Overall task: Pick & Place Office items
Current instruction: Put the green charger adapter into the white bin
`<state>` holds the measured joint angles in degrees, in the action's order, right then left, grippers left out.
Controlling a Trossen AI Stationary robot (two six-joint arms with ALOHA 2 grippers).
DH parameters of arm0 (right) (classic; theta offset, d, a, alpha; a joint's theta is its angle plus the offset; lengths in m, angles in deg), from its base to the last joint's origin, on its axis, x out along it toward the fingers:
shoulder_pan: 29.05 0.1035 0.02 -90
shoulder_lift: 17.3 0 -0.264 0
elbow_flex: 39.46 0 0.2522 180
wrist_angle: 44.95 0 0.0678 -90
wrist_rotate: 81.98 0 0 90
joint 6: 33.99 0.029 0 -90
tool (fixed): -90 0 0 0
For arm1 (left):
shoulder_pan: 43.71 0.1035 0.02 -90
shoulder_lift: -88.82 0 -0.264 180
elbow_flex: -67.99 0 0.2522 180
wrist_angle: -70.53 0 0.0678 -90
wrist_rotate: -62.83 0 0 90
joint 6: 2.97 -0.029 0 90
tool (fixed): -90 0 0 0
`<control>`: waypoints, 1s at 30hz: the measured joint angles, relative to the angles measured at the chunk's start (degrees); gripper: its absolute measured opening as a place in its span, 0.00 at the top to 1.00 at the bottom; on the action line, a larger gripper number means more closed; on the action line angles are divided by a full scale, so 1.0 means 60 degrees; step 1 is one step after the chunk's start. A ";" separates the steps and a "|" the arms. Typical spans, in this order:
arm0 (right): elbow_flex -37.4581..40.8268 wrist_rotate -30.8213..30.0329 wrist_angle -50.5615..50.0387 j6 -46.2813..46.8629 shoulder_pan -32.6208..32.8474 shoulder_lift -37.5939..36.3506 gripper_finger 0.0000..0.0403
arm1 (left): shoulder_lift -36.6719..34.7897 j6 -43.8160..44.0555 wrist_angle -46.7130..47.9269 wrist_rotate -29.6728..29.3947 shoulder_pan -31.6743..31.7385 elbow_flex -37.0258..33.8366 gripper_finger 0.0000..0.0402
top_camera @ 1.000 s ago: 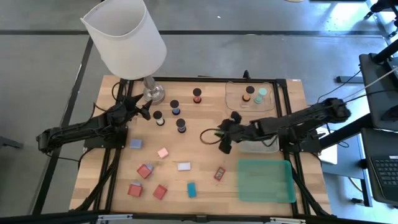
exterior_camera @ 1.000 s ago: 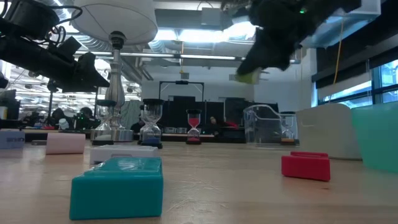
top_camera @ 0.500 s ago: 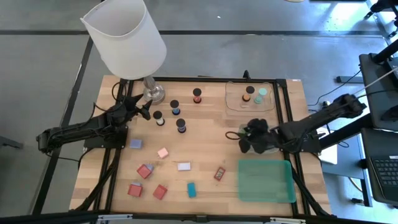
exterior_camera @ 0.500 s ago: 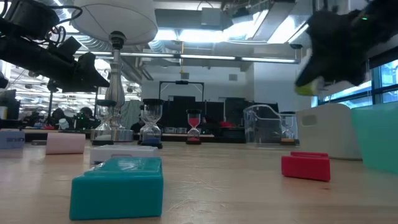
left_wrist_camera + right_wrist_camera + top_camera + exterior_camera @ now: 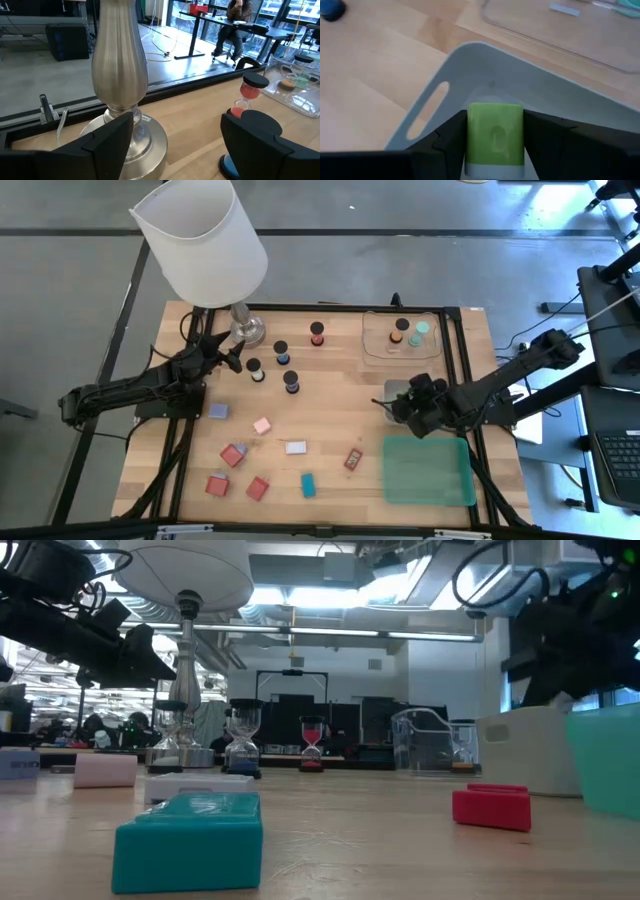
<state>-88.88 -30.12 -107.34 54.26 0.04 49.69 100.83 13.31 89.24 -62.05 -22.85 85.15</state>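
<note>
My right gripper (image 5: 413, 402) is shut on a small green block (image 5: 495, 131) over the grey tray (image 5: 396, 391), whose rim (image 5: 470, 50) shows in the right wrist view. My left gripper (image 5: 228, 358) is open and empty beside the lamp's silver base (image 5: 119, 75), at the far left. Hourglasses with black caps and coloured sand (image 5: 291, 381) stand upright on the table's far middle. Lavender (image 5: 218, 411), pink (image 5: 262, 425), white (image 5: 296, 447), red (image 5: 233, 454) and teal (image 5: 308, 485) blocks lie flat on the near half. My right gripper pinches the green block by its two opposite sides (image 5: 471, 135) between its two fingers. The fingers slant down toward the tray. The block is lifted clear, above the inside of the grey tray.
A clear tray (image 5: 375, 340) at the far right holds a black-capped hourglass with orange sand and a mint cylinder. A green tray (image 5: 427, 470) lies at the near right. The big white-shaded lamp (image 5: 205, 240) stands at the far left. A small red block (image 5: 353, 459) lies left of the green tray.
My right gripper has gone toward the table's right edge with the green block, from over the table's middle to over the grey tray, and a little down. The block has stayed in its fingers.
</note>
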 joint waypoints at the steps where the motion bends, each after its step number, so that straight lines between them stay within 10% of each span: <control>1: 0.0000 -0.0002 0.0020 0.0142 0.0002 0.0184 0.58 | 0.0000 -0.0001 0.0002 -0.0002 0.0001 0.0000 0.26; 30: 0.0000 -0.0042 0.1685 0.2474 -0.0002 0.2595 0.55 | 0.0000 -0.0001 0.0002 -0.0004 0.0000 0.0000 0.26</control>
<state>-88.88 -30.38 -97.22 69.10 0.03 65.26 100.83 13.30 89.25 -62.07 -22.85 85.15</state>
